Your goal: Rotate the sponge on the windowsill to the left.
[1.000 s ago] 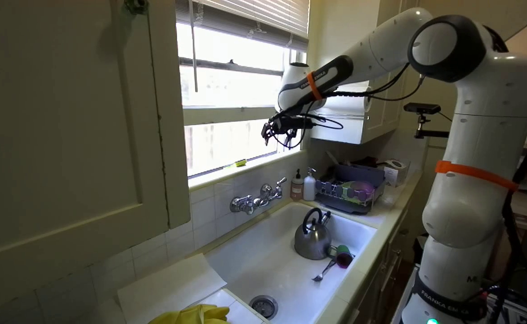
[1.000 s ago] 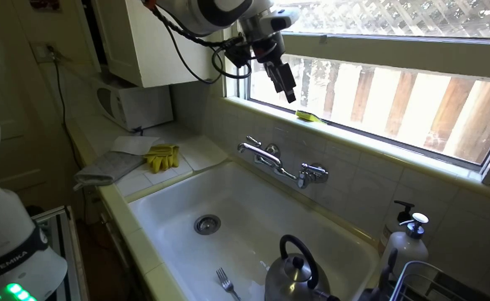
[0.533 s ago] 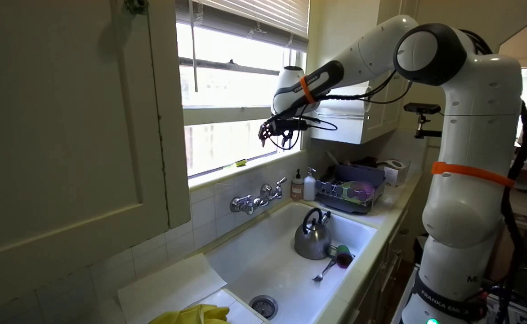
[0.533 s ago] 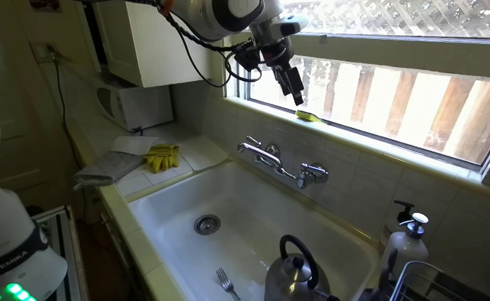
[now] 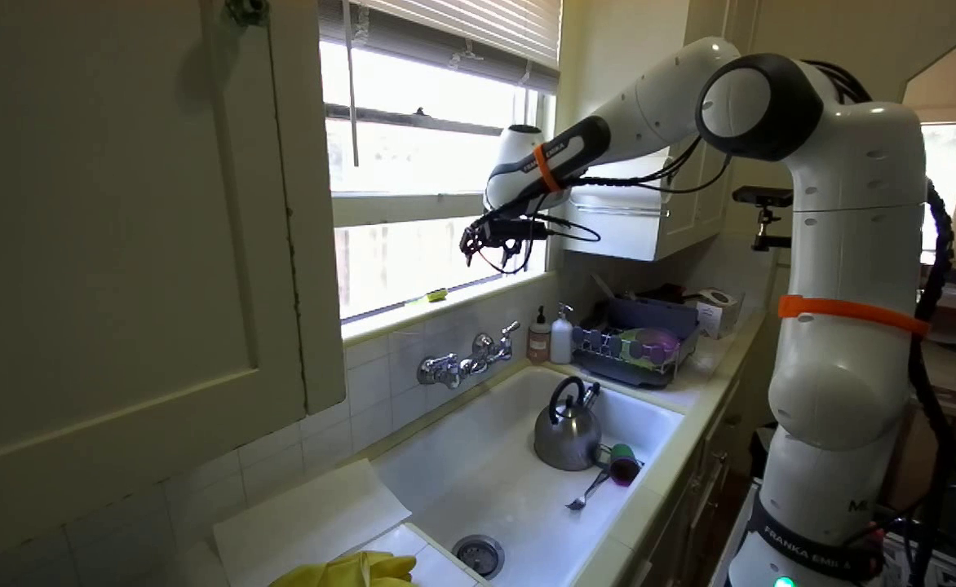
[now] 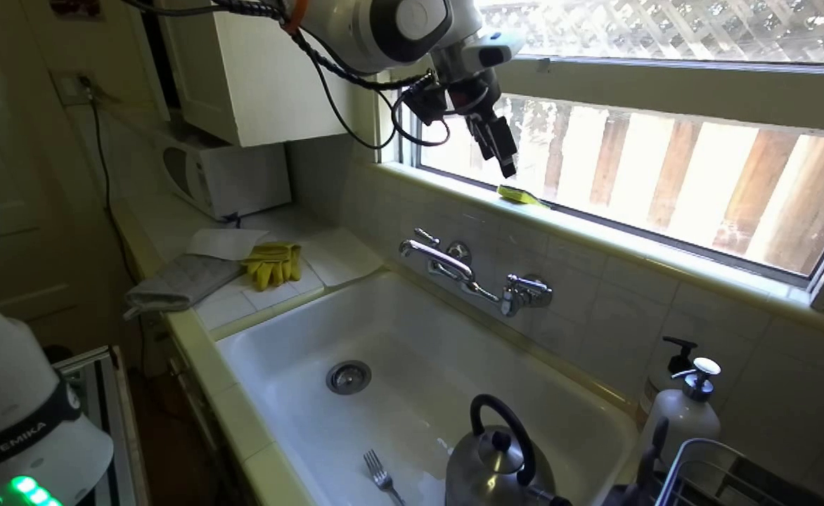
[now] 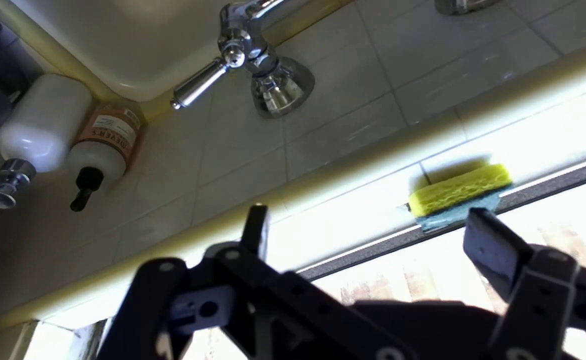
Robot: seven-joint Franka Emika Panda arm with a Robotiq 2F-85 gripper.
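Where windowsill [image 7: 333,230] shines white | sponge [image 7: 459,192] rests | kitchen sink [image 6: 426,323] below

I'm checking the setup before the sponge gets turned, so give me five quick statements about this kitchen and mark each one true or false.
1. The sponge rests on the windowsill. True.
2. The pincer is open. True.
3. The pincer is touching the sponge. False: a gap shows between them in both exterior views.
4. The kettle stands upright in the sink. True.
5. The kettle is the only thing in the sink. False: a fork lies there too.
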